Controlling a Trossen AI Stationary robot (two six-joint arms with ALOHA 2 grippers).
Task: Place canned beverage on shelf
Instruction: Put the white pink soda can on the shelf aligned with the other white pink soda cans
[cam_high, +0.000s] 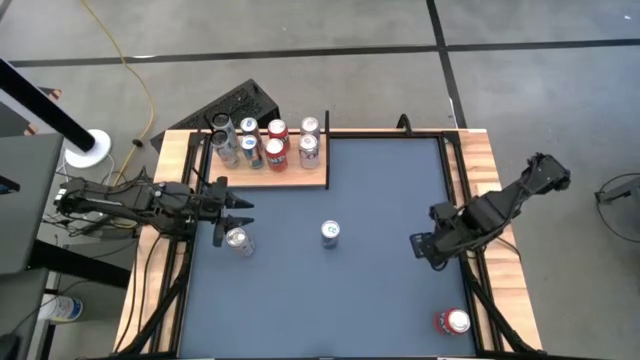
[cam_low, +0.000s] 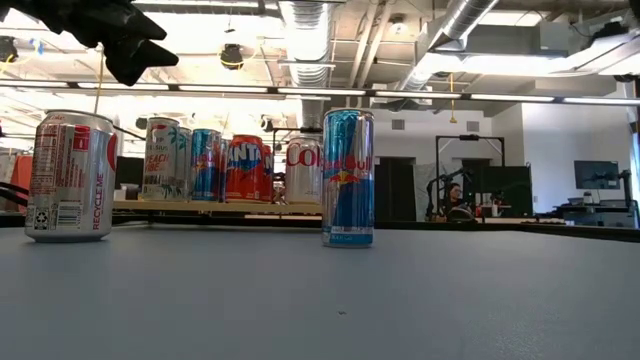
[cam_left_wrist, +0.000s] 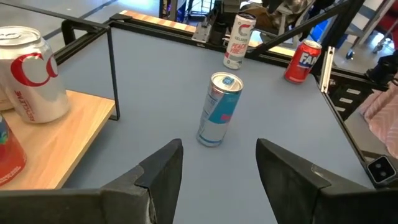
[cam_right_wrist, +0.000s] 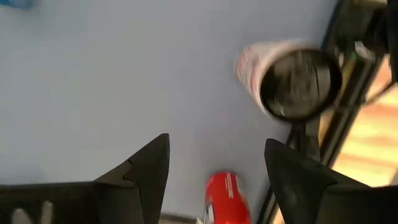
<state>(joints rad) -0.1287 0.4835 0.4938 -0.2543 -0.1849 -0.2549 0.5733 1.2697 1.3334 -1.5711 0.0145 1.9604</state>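
- The shelf (cam_high: 318, 176) sits at the table's (cam_high: 380, 300) far left and already carries eight cans, grouped on its left part; its right end is bare, so there is room for more.
- Our left tool (cam_high: 232, 212) hangs open and empty just near of the shelf, close above a silver can (cam_high: 237, 240), probably lining up to pick it.
- The slim blue can (cam_high: 330, 233) stands upright mid-table, well clear of both tools.
- Our right tool (cam_high: 420, 246) waits at the right side, fingers apart, holding nothing.
- A red can (cam_high: 452, 321) rests at the near right corner; whether it stands or lies, we cannot tell.
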